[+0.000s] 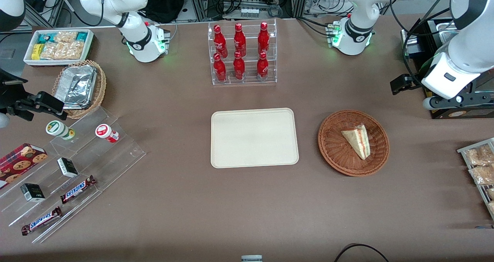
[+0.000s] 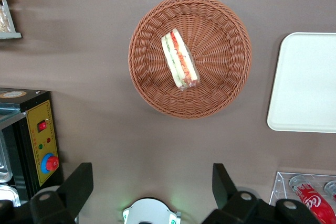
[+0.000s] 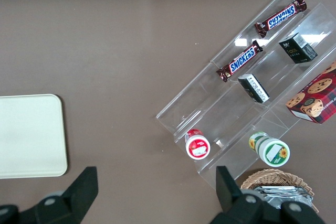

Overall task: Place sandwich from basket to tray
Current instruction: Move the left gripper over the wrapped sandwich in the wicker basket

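Note:
The sandwich point(image 1: 358, 140) is a pale wedge with red and green filling and lies in the round reddish-brown basket point(image 1: 332, 154). The cream tray point(image 1: 254, 138) sits bare beside the basket, toward the parked arm's end. My left gripper point(image 1: 401, 83) hangs high above the table, farther from the front camera than the basket and toward the working arm's end. In the left wrist view its fingers point(image 2: 79, 179) stand wide apart around nothing, so the gripper point(image 2: 150, 177) is open, with the sandwich point(image 2: 179, 60), basket point(image 2: 220, 51) and tray point(image 2: 307, 82) below it.
A clear rack of red bottles point(image 1: 243, 53) stands farther from the camera than the tray. A black box with a yellow panel point(image 2: 39, 140) sits under the working arm. A snack rack point(image 1: 480, 165) is at the working arm's end. A clear stepped stand point(image 1: 69, 169) and foil basket point(image 1: 79, 88) are at the parked arm's end.

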Robot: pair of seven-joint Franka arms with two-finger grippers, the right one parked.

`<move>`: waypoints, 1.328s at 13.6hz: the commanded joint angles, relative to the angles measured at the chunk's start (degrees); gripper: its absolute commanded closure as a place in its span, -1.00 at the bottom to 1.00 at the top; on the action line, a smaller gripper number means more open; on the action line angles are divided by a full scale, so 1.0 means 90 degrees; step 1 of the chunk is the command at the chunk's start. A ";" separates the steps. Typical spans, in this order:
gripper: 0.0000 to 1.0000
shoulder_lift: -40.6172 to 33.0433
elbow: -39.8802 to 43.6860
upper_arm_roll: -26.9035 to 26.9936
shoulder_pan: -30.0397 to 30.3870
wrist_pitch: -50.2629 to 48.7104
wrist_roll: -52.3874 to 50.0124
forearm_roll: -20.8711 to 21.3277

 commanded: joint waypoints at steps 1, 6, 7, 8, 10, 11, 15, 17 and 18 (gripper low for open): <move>-1.00 -0.0005 -0.0019 -0.0056 0.0073 0.0084 0.0098 -0.0006; -1.00 0.0053 -0.0204 -0.0056 0.0063 0.0230 0.0098 -0.0006; -1.00 0.0083 -0.0262 -0.0056 0.0054 0.0298 0.0098 -0.0006; -1.00 0.0102 -0.0379 -0.0065 0.0053 0.0357 0.0098 -0.0006; -1.00 0.0083 -0.0740 -0.0065 0.0053 0.0610 0.0098 -0.0006; -1.00 0.0093 -0.0896 -0.0065 0.0044 0.0747 0.0098 -0.0006; -1.00 0.0035 -0.1960 -0.0085 0.0014 0.1966 0.0098 0.0004; -1.00 0.0054 -0.2390 -0.0095 0.0005 0.2572 0.0040 0.0004; -1.00 0.0073 -0.2634 -0.0095 0.0005 0.2942 0.0020 0.0014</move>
